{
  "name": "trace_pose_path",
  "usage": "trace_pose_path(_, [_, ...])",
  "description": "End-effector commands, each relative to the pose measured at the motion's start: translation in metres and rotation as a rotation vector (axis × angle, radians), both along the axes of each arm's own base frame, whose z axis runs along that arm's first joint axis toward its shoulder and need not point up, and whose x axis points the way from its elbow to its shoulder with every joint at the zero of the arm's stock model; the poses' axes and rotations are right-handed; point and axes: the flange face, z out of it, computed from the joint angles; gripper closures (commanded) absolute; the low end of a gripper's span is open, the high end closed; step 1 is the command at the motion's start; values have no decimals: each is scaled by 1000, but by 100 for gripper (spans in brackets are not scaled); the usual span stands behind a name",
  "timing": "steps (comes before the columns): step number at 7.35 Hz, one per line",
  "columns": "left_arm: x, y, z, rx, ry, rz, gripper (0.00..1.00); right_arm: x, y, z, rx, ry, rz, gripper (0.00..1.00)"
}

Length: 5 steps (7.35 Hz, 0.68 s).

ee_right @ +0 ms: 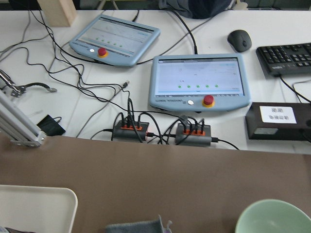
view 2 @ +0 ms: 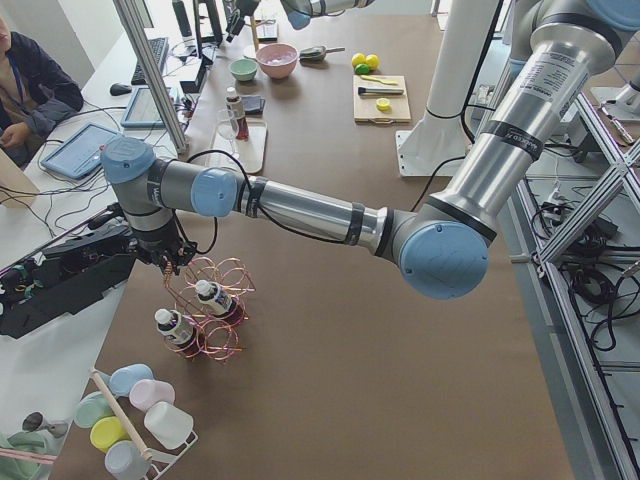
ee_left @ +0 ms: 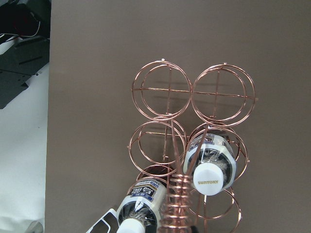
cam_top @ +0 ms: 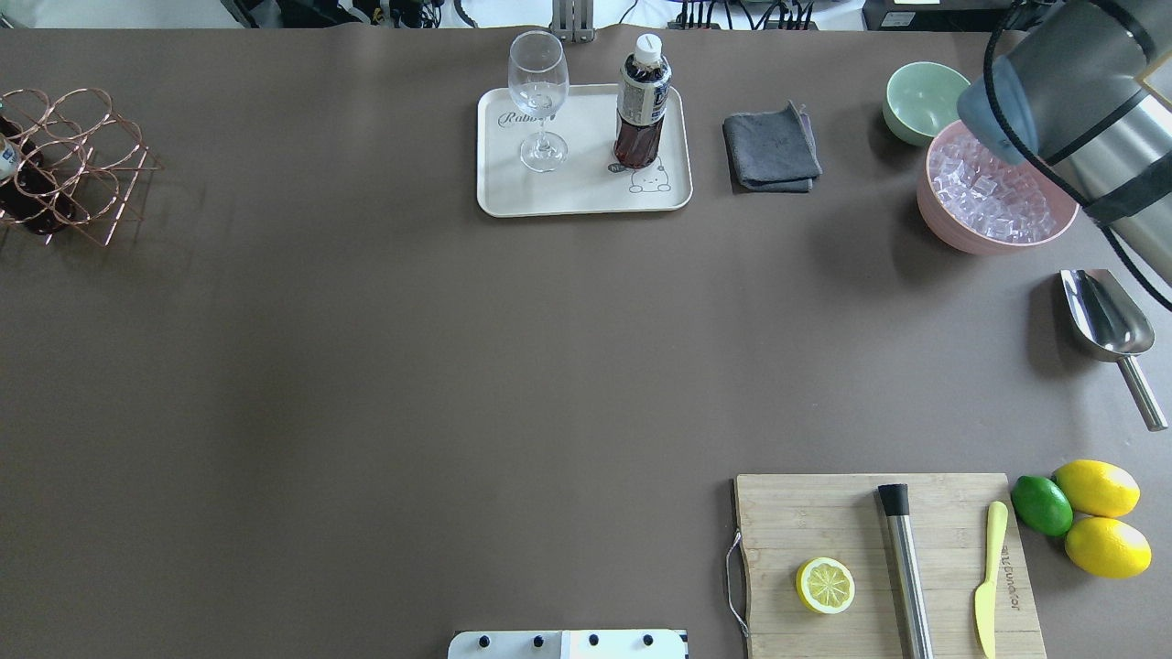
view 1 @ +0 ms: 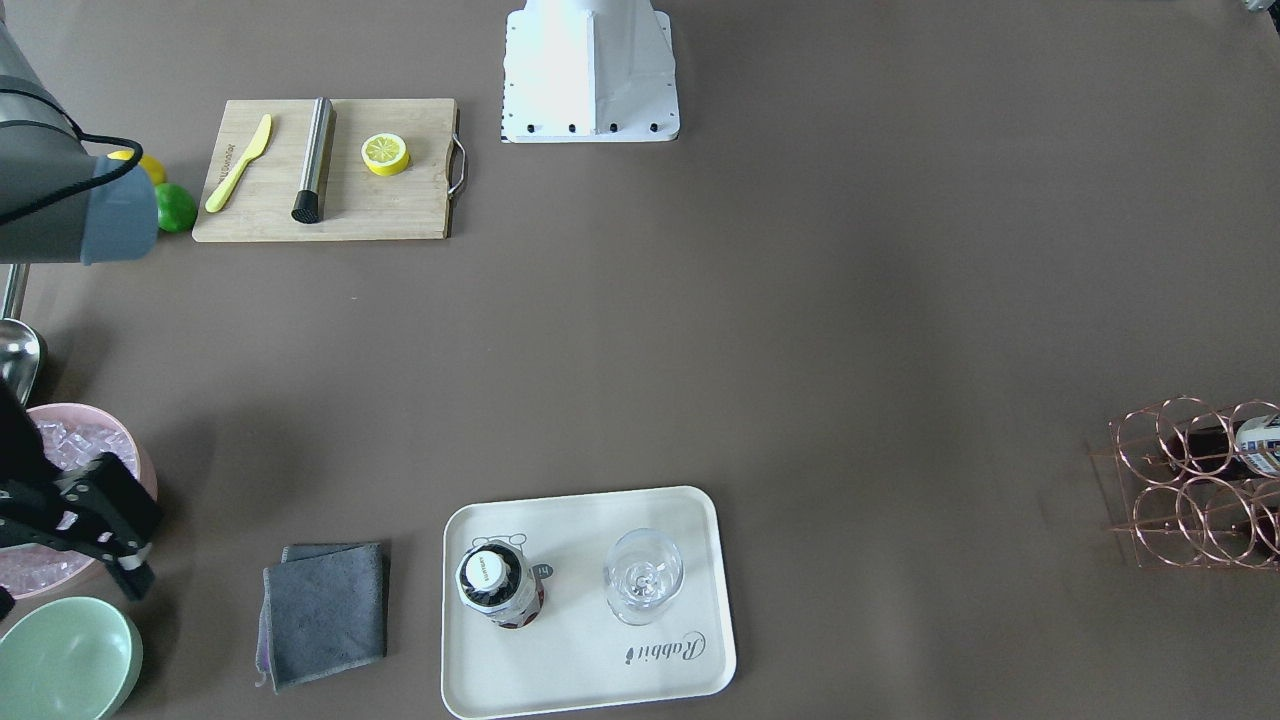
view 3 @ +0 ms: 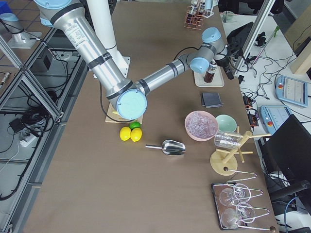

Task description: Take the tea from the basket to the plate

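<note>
One tea bottle (view 1: 500, 590) stands upright on the cream plate (view 1: 690, 530), next to its bear drawing; it also shows in the overhead view (cam_top: 641, 101). Two more tea bottles (ee_left: 209, 170) stand in the copper wire basket (view 1: 1190, 480) at the table's end. My left gripper (view 2: 170, 262) is closed on the top of the basket (view 2: 215, 310). My right gripper (view 1: 145, 535) is open and empty, over the pink ice bowl, well apart from the plate.
A clear stemmed glass (view 1: 643, 578) stands on the plate beside the bottle. A grey cloth (view 1: 325, 612), a green bowl (view 1: 65, 660) and a pink bowl of ice (cam_top: 993, 197) sit near the right gripper. A metal scoop (cam_top: 1103, 320) and a cutting board (cam_top: 879, 558) lie nearer the robot.
</note>
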Motion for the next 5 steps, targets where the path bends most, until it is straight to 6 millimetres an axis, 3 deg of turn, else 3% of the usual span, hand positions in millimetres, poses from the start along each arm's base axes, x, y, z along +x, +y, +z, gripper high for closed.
trace_pose_path(1, [0, 0, 0, -4, 0, -8, 71, 48, 36, 80, -371, 136, -38, 0])
trace_pose_path(2, [0, 0, -1, -8, 0, -10, 28, 57, 58, 108, -529, 144, -65, 0])
trace_pose_path(3, [0, 0, -1, -15, 2, -11, 2, 73, 77, 146, -645, 115, -86, 0])
trace_pose_path(5, [0, 0, -4, -13, 2, -12, 2, 93, 128, 214, -659, 115, -200, 0])
